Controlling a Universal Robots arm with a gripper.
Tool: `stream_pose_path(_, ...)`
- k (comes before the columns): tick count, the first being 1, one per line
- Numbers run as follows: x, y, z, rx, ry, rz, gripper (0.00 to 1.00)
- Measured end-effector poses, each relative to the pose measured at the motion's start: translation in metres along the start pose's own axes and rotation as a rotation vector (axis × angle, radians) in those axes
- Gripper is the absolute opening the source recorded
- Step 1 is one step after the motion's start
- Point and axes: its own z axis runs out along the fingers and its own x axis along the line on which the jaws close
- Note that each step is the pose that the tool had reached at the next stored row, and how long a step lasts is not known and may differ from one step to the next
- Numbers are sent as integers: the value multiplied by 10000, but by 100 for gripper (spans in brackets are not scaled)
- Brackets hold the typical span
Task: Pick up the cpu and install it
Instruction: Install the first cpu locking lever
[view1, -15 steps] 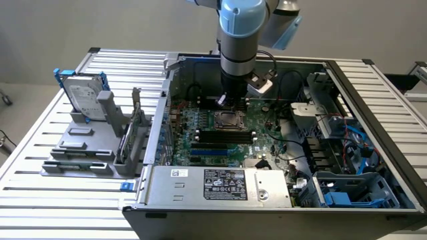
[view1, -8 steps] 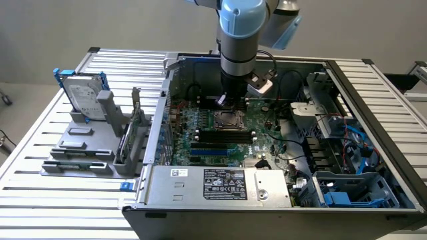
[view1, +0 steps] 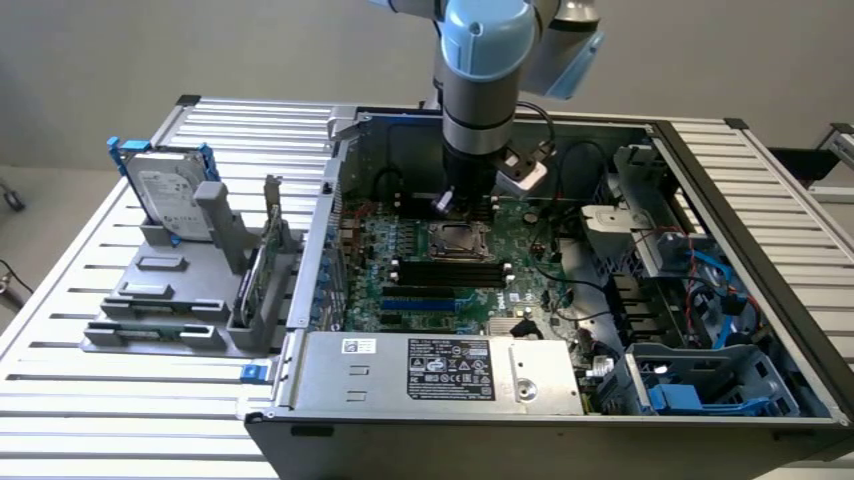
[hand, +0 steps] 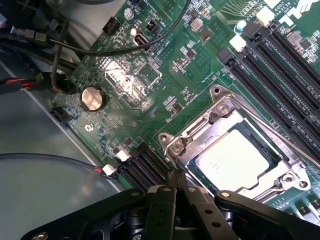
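The cpu (hand: 234, 156), a small pale silver square, lies flat inside the dark socket, within the socket's metal frame (hand: 218, 111) on the green motherboard. In the exterior view the cpu (view1: 454, 240) sits mid-board, just below the arm's tool. My gripper (hand: 176, 184) is shut with its black fingertips pressed together and nothing between them. It hovers above the board beside the socket's corner, apart from the cpu. In the exterior view the gripper (view1: 447, 205) hangs over the board just behind the socket.
The open computer case (view1: 694, 160) surrounds the motherboard. Black memory slots (hand: 280, 65) run beside the socket, and cables (hand: 30, 80) and a coin battery (hand: 92, 98) lie nearby. A silver hard drive (view1: 171, 195) stands in a grey holder (view1: 174, 300) on the exterior view's left. A power supply (view1: 441, 368) fills the case's front.
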Motion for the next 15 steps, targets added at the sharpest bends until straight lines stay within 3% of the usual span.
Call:
stream_pose_path(4, -10, 11, 1, 44, 38, -11, 11)
stream_pose_path(15, -28, 38, 18, 344, 297, -106, 11)
